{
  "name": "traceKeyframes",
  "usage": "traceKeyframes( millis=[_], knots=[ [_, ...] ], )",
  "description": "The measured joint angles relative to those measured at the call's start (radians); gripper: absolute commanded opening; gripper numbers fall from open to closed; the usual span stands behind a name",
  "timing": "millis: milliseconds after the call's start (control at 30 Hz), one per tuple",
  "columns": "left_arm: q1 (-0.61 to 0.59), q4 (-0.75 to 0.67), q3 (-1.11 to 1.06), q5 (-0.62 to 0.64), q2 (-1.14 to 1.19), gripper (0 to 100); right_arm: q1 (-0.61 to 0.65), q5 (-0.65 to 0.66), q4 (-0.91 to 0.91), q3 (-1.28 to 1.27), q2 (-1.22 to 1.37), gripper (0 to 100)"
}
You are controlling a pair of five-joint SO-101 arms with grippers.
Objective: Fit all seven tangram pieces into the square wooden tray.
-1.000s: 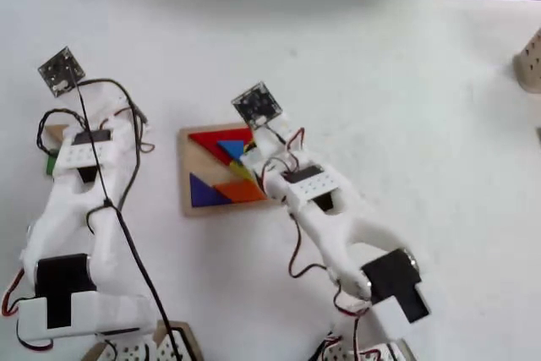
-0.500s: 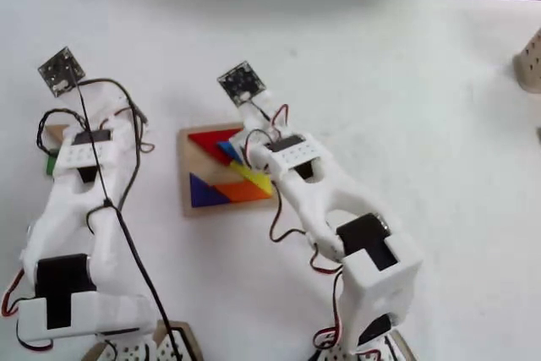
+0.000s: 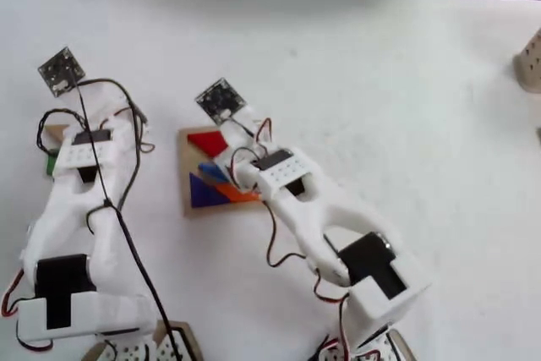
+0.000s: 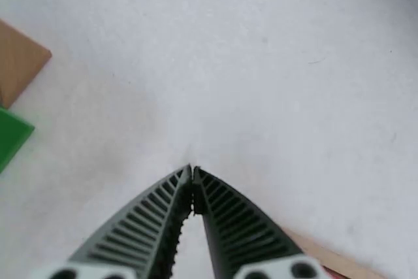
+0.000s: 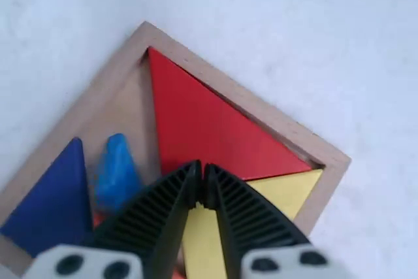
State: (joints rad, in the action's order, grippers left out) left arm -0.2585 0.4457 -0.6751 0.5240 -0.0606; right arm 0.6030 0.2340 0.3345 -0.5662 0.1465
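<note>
The square wooden tray [image 3: 183, 177] [image 5: 98, 86] lies between the two arms. In it lie a red triangle [image 5: 202, 125] [image 3: 205, 142], a yellow piece [image 5: 287, 187], a dark blue triangle [image 5: 55, 204] [image 3: 203, 191], a small light blue piece [image 5: 117, 174] standing tilted, and an orange piece [image 3: 243, 197]. My right gripper [image 5: 201, 173] is shut and empty, its tips over the seam between red and yellow. My left gripper [image 4: 192, 173] is shut over bare table, left of the tray. A green piece [image 4: 10, 138] [image 3: 51, 162] and a tan piece [image 4: 18, 62] [image 3: 52, 134] lie beside it.
The right arm [image 3: 292, 192] covers the tray's right half in the high view. Cables [image 3: 110, 200] trail over the left arm. A pale perforated object [image 3: 530, 61] stands at the table's far right edge. White table stretches behind and to the right.
The right arm has swung left across the tray, and its wrist now hides the yellow piece in the high view. The left arm has not moved.
</note>
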Motion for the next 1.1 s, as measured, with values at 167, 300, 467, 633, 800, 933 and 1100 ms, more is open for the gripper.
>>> traceKeyframes(
  millis=[167,300,467,633,800,933,1100],
  knots=[
    [0.000,0.000,0.000,0.000,0.000,2,0.005,0.000,0.000,-0.015,-0.025,1.8],
    [0.000,0.000,0.000,0.000,0.000,2,0.009,0.000,0.000,-0.015,-0.025,1.8],
    [0.000,0.000,0.000,0.000,0.000,2,0.011,0.000,0.025,-0.046,-0.055,1.8],
    [0.000,0.000,0.000,0.000,0.000,2,0.100,0.000,0.138,-0.141,-0.206,1.8],
    [0.000,0.000,0.000,0.000,0.000,2,0.166,0.000,0.114,-0.238,-0.316,1.8],
    [0.000,0.000,0.000,0.000,0.000,2,0.164,0.000,0.048,-0.247,-0.279,1.8],
    [0.000,0.000,0.000,0.000,0.000,2,0.170,0.000,-0.023,-0.247,-0.213,1.8]
  ],
)
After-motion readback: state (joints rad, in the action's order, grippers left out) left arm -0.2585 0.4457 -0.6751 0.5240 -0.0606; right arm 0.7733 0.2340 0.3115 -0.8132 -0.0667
